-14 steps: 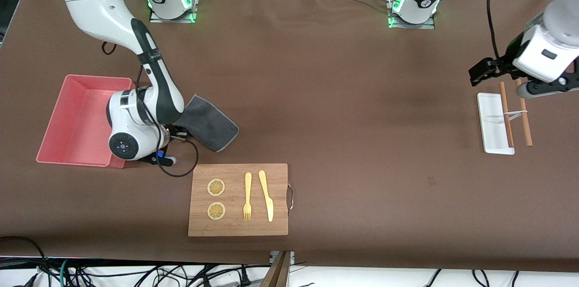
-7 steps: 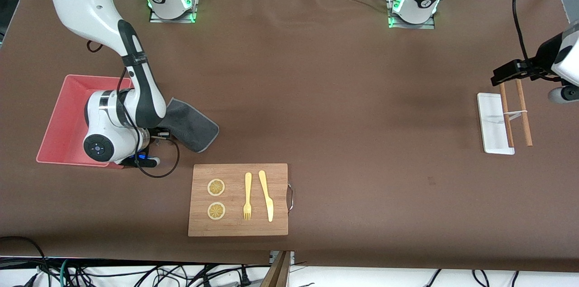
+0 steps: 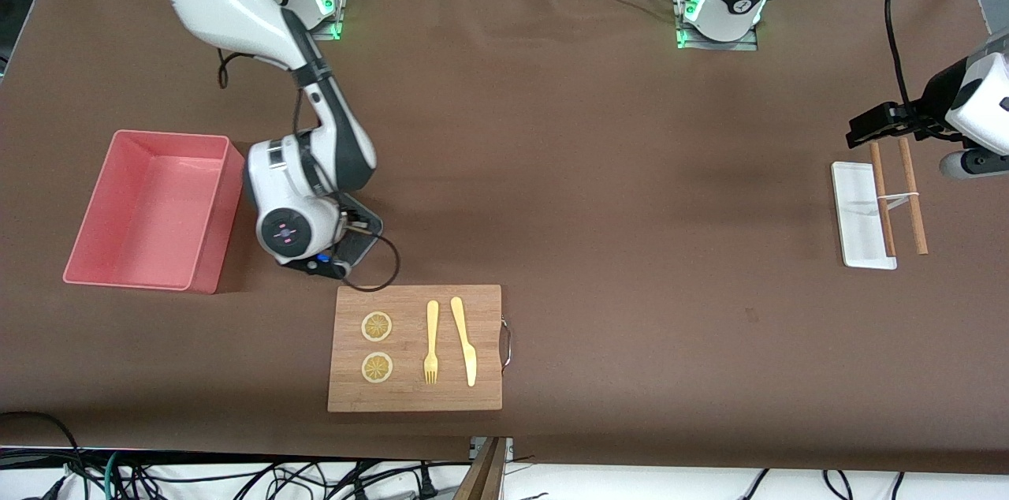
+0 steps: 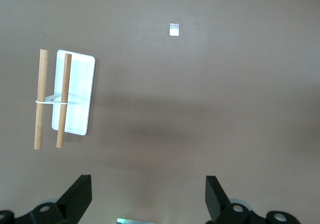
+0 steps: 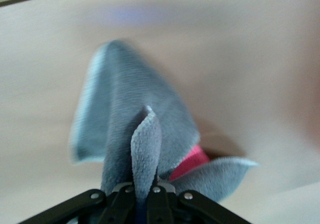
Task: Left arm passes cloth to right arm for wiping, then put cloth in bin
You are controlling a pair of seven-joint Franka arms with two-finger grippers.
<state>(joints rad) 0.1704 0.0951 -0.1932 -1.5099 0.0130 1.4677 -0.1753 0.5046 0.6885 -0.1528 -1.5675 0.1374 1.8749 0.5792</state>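
The dark grey cloth (image 3: 361,246) is pinched in my right gripper (image 3: 347,238), which is shut on it over the table between the pink bin (image 3: 150,208) and the cutting board. My wrist hides most of the cloth in the front view. In the right wrist view the cloth (image 5: 130,109) hangs folded from the shut right gripper (image 5: 146,194), with a small patch of bright pink showing among its folds. The bin holds nothing. My left gripper (image 3: 871,124) is open and empty, in the air by the white tray at the left arm's end of the table; it also shows open in the left wrist view (image 4: 148,196).
A wooden cutting board (image 3: 481,350) with two lemon slices (image 3: 377,326), a fork (image 3: 431,342) and a knife (image 3: 465,341) lies nearer the front camera than my right gripper. A small white tray (image 3: 855,216) and two tied wooden sticks (image 3: 914,200) lie under my left gripper.
My right gripper first carried the cloth to the bin's edge, then swung back away from the bin toward the cutting board. My left arm drew back toward its end of the table.
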